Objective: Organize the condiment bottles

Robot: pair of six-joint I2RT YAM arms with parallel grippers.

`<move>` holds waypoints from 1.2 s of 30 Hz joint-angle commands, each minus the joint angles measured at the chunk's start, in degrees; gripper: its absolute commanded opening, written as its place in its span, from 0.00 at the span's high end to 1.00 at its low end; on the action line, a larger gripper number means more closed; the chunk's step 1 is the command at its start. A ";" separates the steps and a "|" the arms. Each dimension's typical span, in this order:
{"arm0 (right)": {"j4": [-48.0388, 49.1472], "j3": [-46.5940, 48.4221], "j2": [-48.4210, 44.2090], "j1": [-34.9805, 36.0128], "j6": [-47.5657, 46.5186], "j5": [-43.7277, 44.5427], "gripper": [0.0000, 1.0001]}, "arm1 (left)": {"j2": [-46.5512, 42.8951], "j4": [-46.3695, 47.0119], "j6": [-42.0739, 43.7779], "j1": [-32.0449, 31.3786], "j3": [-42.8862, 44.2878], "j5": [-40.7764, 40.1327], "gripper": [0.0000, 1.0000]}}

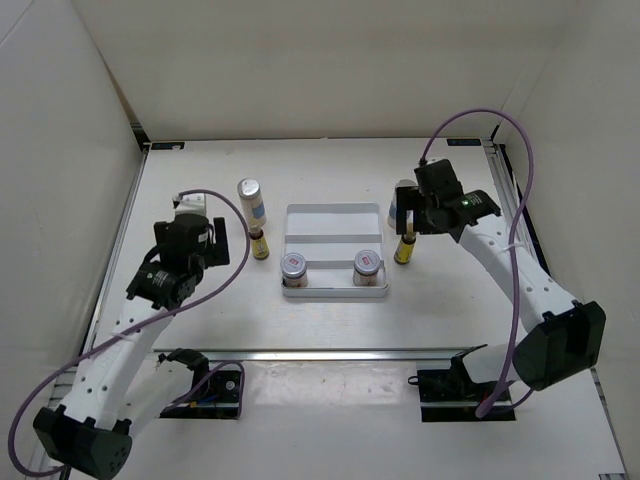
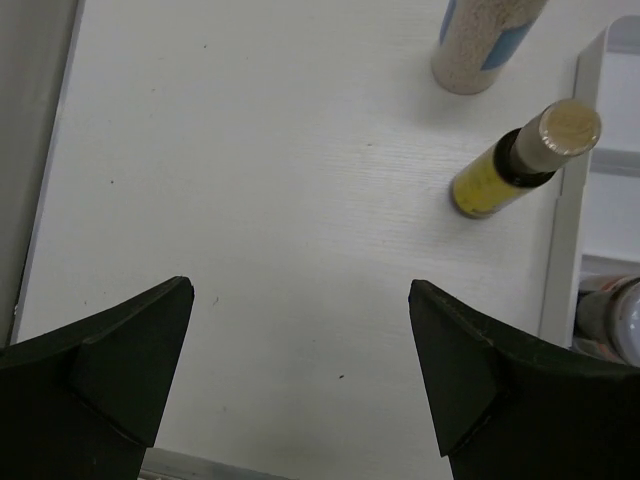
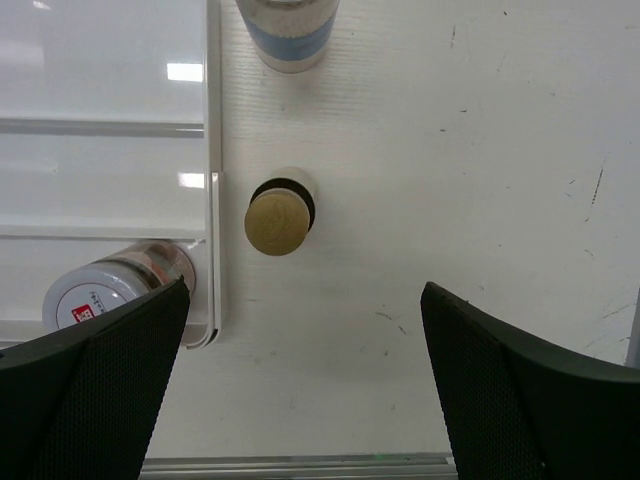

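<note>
**Jars in tray, four bottles outside it**

The left jar (image 1: 294, 266) and right jar (image 1: 367, 262) stand in the near compartment of the white tray (image 1: 335, 222). On the bench (image 1: 450, 300), the left tall bottle (image 1: 249, 199) and left slim bottle (image 1: 259, 243) stand left of the tray. The right slim bottle (image 3: 278, 215) and the blue-banded right tall bottle (image 3: 290, 30) stand to its right. The right wrist view shows the red print on the right jar's lid, too small to read. Seen from overhead, the right tall bottle is largely hidden. The left pincer (image 2: 300, 290) and right pincer (image 3: 305, 290) both gape, empty.

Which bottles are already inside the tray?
Only the two squat red-marked jars, in the tray's near section; the tall white bottles and yellow bottles stand outside beside it.
</note>
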 commanded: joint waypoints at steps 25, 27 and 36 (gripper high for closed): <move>4.89 -2.84 11.14 -2.67 4.57 -5.91 0.29 | -5.46 6.80 0.65 0.21 -2.10 -4.73 0.00; 4.89 -3.36 11.75 -2.67 4.57 -5.91 0.36 | -5.46 6.80 0.65 0.21 -2.10 -4.73 0.00; 5.42 -2.23 14.21 -2.67 3.43 -3.62 0.48 | -4.93 6.80 0.65 0.21 -2.10 -4.73 0.00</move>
